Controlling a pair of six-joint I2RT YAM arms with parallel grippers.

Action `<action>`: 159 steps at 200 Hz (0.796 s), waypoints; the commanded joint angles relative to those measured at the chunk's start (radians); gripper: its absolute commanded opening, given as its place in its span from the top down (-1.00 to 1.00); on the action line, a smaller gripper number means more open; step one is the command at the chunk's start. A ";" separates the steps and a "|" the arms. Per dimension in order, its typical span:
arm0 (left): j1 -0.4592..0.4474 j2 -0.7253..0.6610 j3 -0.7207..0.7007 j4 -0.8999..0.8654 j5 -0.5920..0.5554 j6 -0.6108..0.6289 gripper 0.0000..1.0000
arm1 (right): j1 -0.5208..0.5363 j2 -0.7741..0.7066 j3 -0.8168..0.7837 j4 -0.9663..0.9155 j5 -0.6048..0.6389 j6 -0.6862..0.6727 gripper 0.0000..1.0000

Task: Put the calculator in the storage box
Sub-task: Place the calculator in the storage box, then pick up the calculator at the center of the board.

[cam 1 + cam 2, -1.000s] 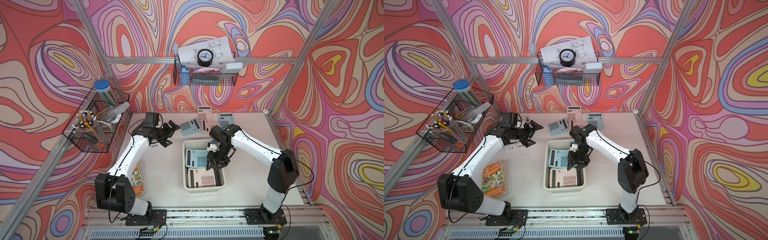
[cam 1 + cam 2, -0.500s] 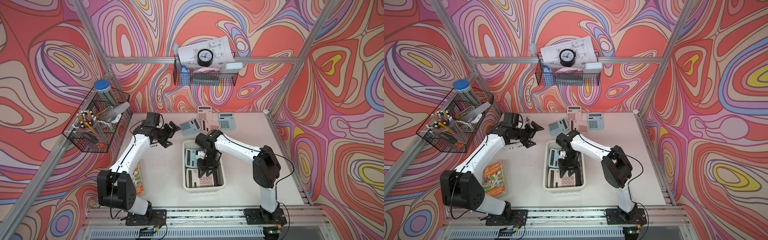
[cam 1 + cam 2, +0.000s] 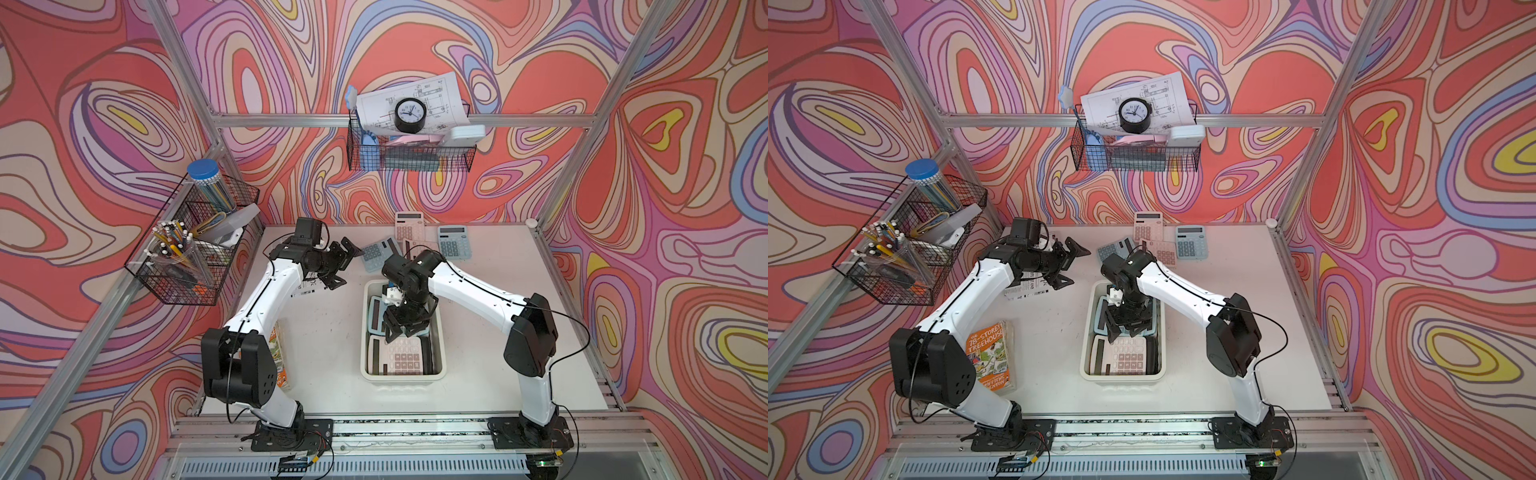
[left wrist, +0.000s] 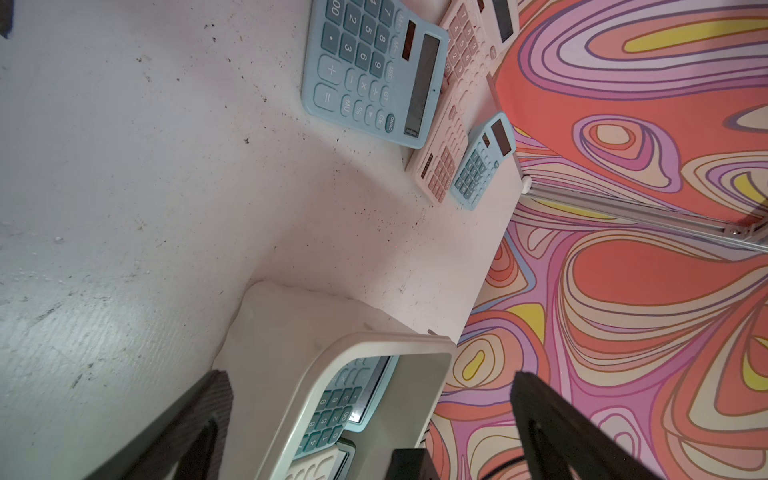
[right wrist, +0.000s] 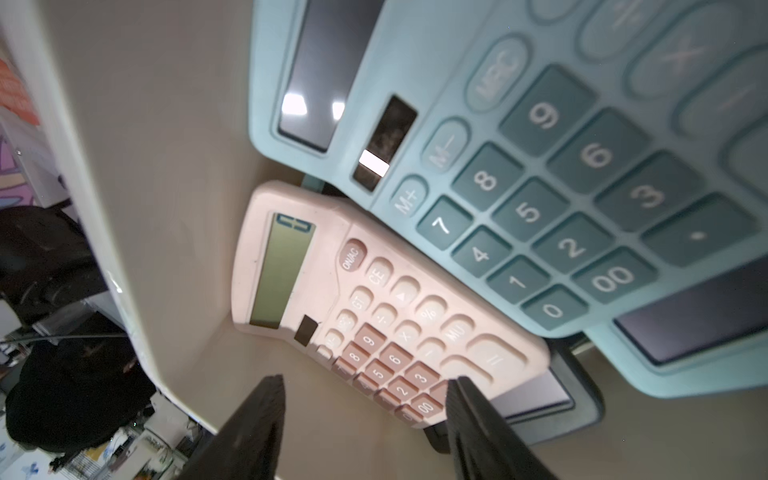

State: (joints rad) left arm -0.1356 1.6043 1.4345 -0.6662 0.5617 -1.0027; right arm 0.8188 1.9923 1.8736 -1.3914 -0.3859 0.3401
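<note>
Pink calculator, "ON/AC" key, in storage box under spread, empty right gripper; left gripper spread.

White arm links, black joints, thin cables

Loose on the table, upper centre of frame: 4, namely rear pink calculator, front pink calculator, blue calculator, grey-blue calculator.
Storage box, centre: 1.
Inside it, right wrist view: 4, namely top blue calculator, lower blue calculator, boxed pink calculator, grey calculator beneath.
Wire baskets: 2, namely left basket, upper basket.
Clock: 1.
Book: 1.
</note>
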 commanded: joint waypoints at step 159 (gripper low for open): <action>0.010 0.447 0.355 -0.246 0.050 0.187 -0.96 | -0.499 0.278 0.435 0.331 -0.225 0.111 -0.45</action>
State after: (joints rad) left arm -0.1310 2.0079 1.7531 -0.9115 0.5884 -0.8093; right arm 0.3462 2.1723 2.2169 -1.1278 -0.5056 0.4072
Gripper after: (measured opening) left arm 0.983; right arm 0.760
